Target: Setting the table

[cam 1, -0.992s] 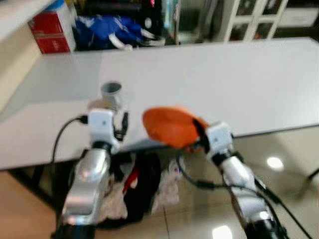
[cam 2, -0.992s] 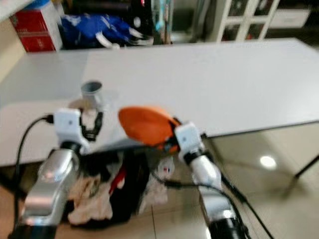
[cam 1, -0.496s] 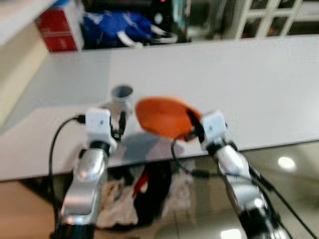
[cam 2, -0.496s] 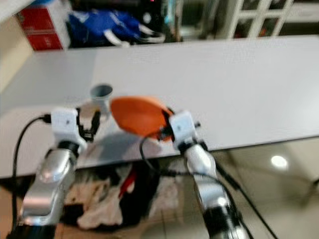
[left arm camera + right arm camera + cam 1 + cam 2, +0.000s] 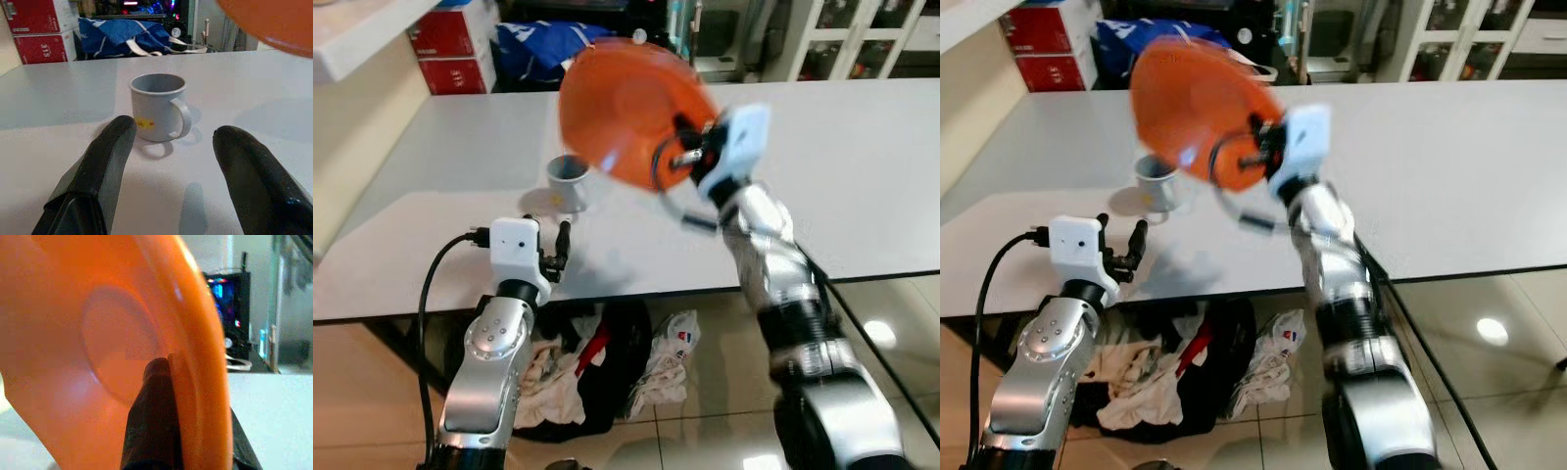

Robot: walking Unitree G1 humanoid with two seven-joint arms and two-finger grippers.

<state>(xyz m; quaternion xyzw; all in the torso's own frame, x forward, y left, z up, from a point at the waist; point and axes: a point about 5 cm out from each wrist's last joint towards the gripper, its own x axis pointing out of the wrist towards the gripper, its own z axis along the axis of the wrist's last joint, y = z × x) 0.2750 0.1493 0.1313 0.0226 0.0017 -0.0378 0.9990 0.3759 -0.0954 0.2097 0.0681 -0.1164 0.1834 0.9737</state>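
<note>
Eye views: right gripper [image 5: 677,157] pinches plate [image 5: 625,108] by rim, held high and tilted over table [image 5: 862,166], likely to carry it clear of mug [image 5: 570,182]; plate hides part of mug.

Left wrist: left gripper [image 5: 168,152] fingers spread, aimed at mug, not touching.

Right wrist: fingers [image 5: 154,416] clamp plate rim [image 5: 205,362]; plate blocks most of table.

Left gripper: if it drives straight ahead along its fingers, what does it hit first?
Likely the grey mug. The left gripper is open above the white table, and the mug stands upright ahead, roughly centred between the fingers. Nothing lies between them; exact depth is unclear.
</note>
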